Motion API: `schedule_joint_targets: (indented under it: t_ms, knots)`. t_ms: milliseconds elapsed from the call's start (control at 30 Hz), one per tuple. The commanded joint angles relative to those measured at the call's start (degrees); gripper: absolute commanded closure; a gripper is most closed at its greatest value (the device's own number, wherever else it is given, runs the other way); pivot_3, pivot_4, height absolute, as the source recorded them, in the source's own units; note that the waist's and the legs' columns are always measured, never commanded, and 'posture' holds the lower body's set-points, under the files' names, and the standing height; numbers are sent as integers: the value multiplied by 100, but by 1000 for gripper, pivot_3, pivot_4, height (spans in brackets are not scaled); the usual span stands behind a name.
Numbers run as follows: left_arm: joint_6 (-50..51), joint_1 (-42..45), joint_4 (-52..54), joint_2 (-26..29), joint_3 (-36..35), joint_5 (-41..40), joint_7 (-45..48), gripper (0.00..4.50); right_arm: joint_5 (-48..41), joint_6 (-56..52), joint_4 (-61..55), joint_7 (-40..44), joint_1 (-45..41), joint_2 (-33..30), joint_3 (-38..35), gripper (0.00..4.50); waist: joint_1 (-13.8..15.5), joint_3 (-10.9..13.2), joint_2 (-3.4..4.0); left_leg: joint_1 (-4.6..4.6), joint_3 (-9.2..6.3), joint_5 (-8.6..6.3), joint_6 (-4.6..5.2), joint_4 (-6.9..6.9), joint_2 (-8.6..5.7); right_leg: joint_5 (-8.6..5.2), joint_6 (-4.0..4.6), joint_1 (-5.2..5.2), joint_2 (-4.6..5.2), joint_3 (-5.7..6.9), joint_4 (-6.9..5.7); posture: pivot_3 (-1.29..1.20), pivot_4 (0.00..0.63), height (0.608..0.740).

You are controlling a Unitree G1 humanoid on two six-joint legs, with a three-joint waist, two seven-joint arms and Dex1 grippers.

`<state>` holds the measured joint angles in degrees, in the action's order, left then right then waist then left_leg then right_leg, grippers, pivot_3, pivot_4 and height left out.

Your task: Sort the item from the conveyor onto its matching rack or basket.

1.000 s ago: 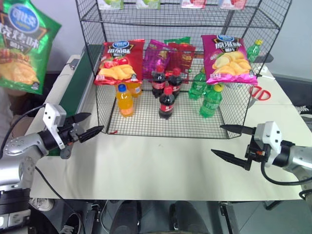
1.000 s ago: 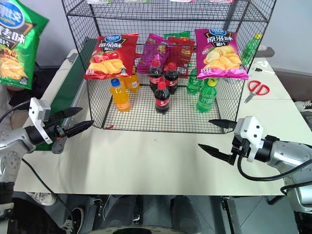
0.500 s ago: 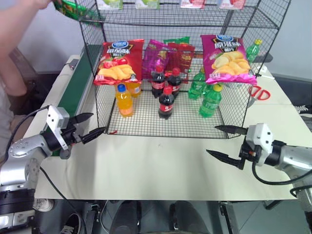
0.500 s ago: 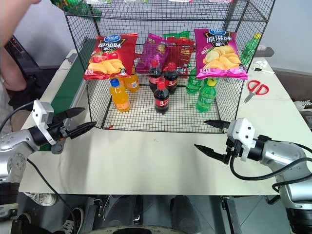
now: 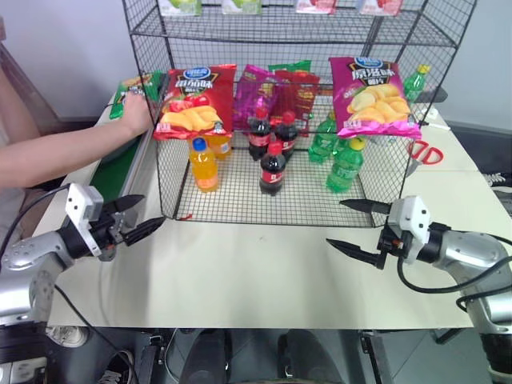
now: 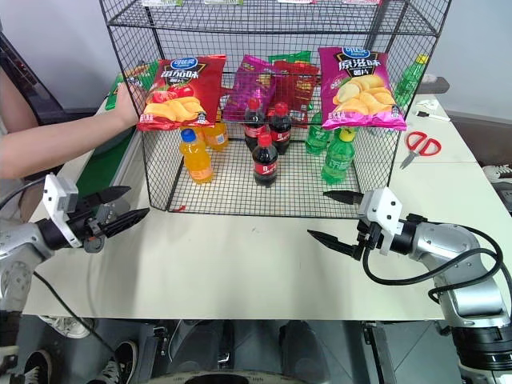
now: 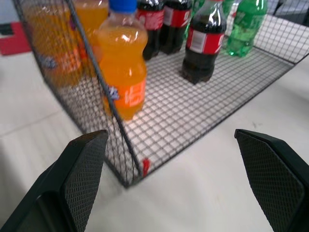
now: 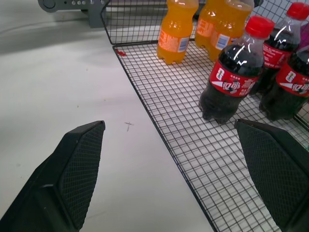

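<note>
Table (image 5: 256,272): a pale top is seen, carrying the rack, with both grippers held over its near part
Rack (image 5: 152,22): a tall black wire unit is stood on the far half of the table, with several grid tiers; bags are hung on its front and bottles are stood on its bottom grid
Conveyor (image 5: 120,170): a dark green belt with pale rails is run along the left side of the table, just beside the rack
Person's arm (image 5: 60,152): it is stretched in from the left over the conveyor, the hand (image 5: 138,112) laid on the green bag
Green bag (image 5: 128,86): it is lying at the far end of the conveyor, just left of the rack, partly covered by the person's hand
Red bag (image 5: 194,100): hung at the rack's front left
Magenta bag (image 5: 373,96): hung at the rack's front right
Bottles: orange ones (image 5: 204,164) are stood left, dark cola ones (image 5: 273,170) in the middle, green ones (image 5: 346,166) right
Left gripper (image 5: 136,216): it is held near the rack's front left corner, fingers spread wide, nothing between them
Right gripper (image 5: 356,226): it is held near the rack's front right corner, fingers spread wide, nothing gripped
Scissors (image 5: 422,154): red-handled, laid on the table right of the rack
</note>
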<state>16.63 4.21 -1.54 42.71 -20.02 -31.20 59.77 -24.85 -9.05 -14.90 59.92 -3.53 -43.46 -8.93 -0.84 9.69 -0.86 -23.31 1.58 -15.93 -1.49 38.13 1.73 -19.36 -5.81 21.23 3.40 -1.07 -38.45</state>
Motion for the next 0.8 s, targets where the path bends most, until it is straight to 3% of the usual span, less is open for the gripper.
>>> schedule_joint_targets:
  t_ms: [33, 200, 800]
  knots:
    - [-11, -87, 309, 140, -278, -136, 21, 0, -65, 76, -63, 17, -138, 57, 37, 21, 4, 0, 0, 0, 0, 0, 0, 0, 0, 0, 0, -1, 1, 1, 0, 0, 150, 739]
    - [24, -241, 470, 200, -441, -390, 252, 0, -65, 87, -13, 42, -288, 81, 159, 21, 1, 0, 0, 0, 0, 0, 0, 0, 0, 0, 0, 0, 2, 1, 0, 0, 150, 739]
    - [-300, -496, 575, 276, -554, -76, -38, 0, -130, -10, -15, 129, -494, 204, 368, 21, -2, 0, 0, 0, -1, 0, 0, 0, 0, 0, 0, 2, 3, 1, -1, 0, 150, 739]
